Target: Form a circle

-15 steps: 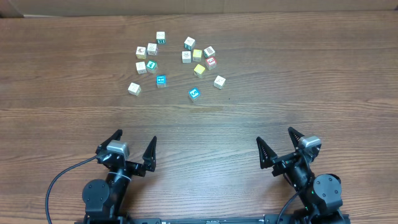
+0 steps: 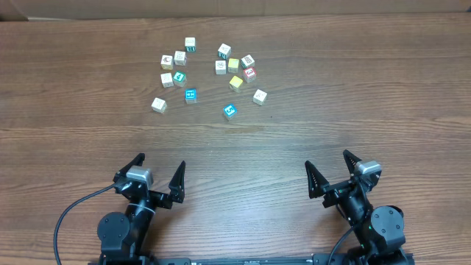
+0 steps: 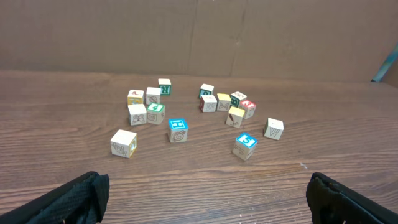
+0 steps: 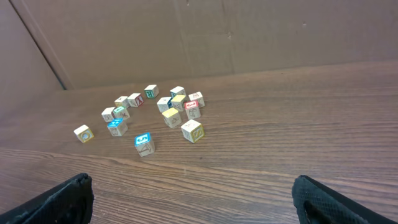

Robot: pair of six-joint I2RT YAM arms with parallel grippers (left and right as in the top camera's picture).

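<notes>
Right claw (image 2: 326, 159) edged slightly right, left claw (image 2: 162, 160) unmoved, both spread wide, low, facing cubes (image 2: 190, 96).

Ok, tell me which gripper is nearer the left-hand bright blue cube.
Left. The left gripper sits back from the bright blue cube and slightly to its left; the right gripper is equally far back but well off to its right.

A dark wood-grain table (image 2: 383, 110) fills the view; plain brown cardboard panels (image 3: 280, 37) back its far edge.
</notes>
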